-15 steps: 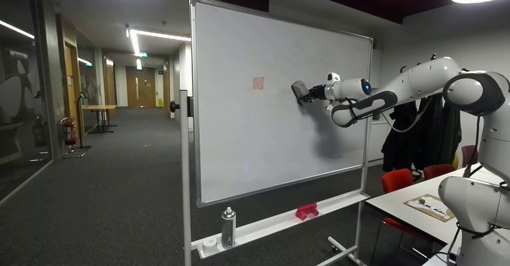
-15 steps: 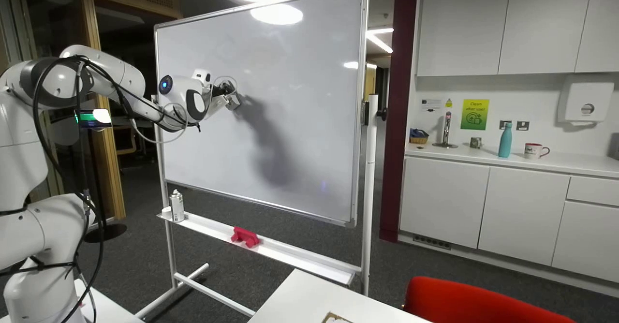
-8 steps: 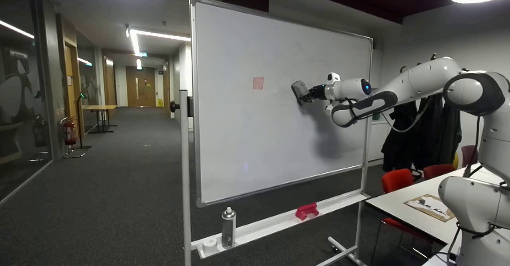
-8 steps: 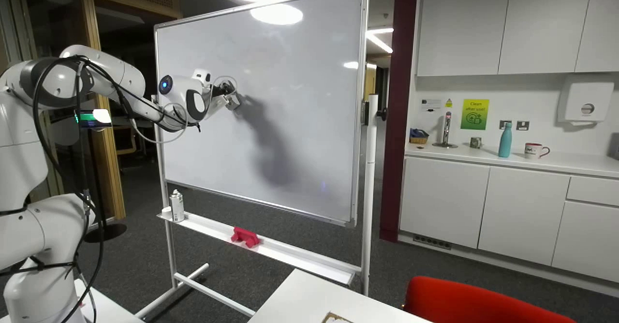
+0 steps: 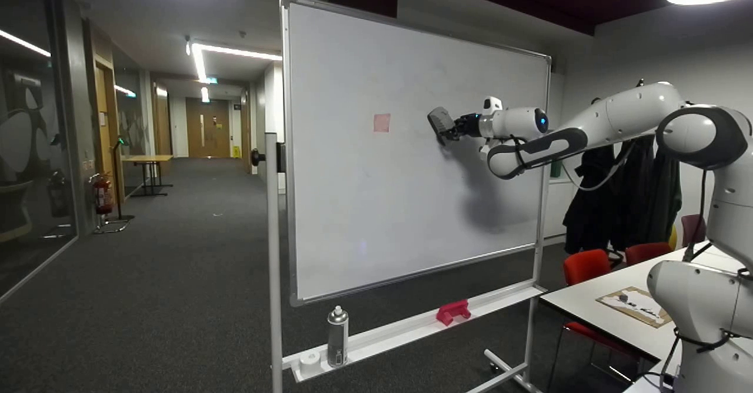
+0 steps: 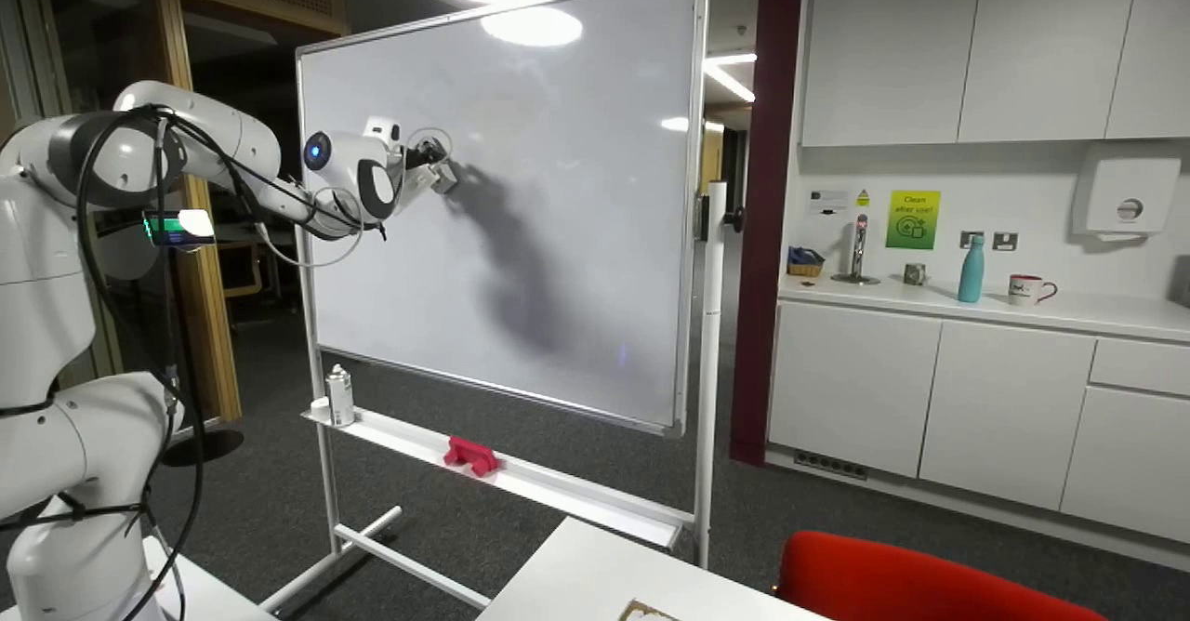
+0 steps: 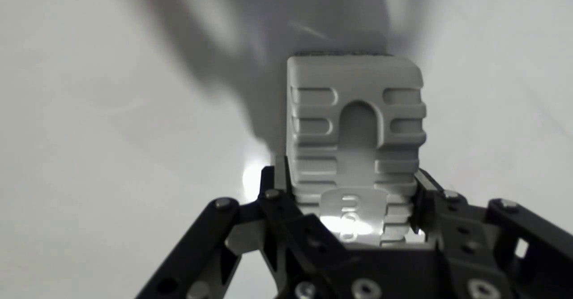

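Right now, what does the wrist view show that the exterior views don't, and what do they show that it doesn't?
Only the wrist view shows the raised lettering on the grey eraser, and, plainly, the fingers flanking it on both sides.

Only the exterior views show the white arm and, under the whiteboard, a ledge bearing a spray can and a red piece.

Shared by all: the eraser in the fingers' grip, the pale whiteboard surface, and a dark shadow on it.
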### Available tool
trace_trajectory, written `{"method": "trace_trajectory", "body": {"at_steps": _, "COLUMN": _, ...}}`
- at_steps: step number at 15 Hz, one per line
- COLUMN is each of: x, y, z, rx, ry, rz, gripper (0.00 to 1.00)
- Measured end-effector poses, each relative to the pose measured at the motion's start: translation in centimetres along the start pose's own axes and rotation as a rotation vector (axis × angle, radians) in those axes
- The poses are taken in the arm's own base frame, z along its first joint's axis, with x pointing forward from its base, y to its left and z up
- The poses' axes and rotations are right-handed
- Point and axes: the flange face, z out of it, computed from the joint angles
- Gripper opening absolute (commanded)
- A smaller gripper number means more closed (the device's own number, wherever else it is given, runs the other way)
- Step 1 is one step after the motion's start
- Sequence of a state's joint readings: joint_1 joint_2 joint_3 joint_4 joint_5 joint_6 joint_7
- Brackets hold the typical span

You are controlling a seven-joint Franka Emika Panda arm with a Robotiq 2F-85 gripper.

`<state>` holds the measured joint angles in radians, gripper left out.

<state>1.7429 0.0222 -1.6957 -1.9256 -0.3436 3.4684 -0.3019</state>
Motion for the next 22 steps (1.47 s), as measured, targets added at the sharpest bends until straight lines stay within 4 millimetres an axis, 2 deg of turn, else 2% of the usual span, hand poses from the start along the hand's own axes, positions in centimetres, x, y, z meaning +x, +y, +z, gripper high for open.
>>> {"method": "trace_trajectory", "body": {"at_steps": 5, "x": 3.4, "y": -1.2, "z": -0.3, "rx": 0.035, "ry": 0.079, "rz": -0.056, "gripper": 0.35}}
{"method": "trace_trajectory", "body": {"at_steps": 11, "x": 7.4, "y": -6.7, "z": -0.8, "rx": 0.127, "ry": 0.148, "rz": -0.126, "gripper": 0.35}}
{"method": "trace_trajectory", "body": {"at_steps": 12, "x": 7.8, "y": -7.2, "z": -0.9, "rx": 0.136, "ry": 0.156, "rz": -0.134, "gripper": 0.6}}
{"method": "trace_trajectory", "body": {"at_steps": 17, "x": 8.4, "y": -7.6, "z": -1.0, "rx": 0.136, "ry": 0.168, "rz": -0.154, "gripper": 0.6}}
{"method": "trace_trajectory", "body": {"at_steps": 18, "x": 8.4, "y": -7.6, "z": -1.0, "rx": 0.136, "ry": 0.168, "rz": -0.154, "gripper": 0.35}}
{"method": "trace_trajectory", "body": {"at_steps": 22, "x": 8.3, "y": -7.9, "z": -1.0, "rx": 0.143, "ry": 0.163, "rz": -0.153, "gripper": 0.35}}
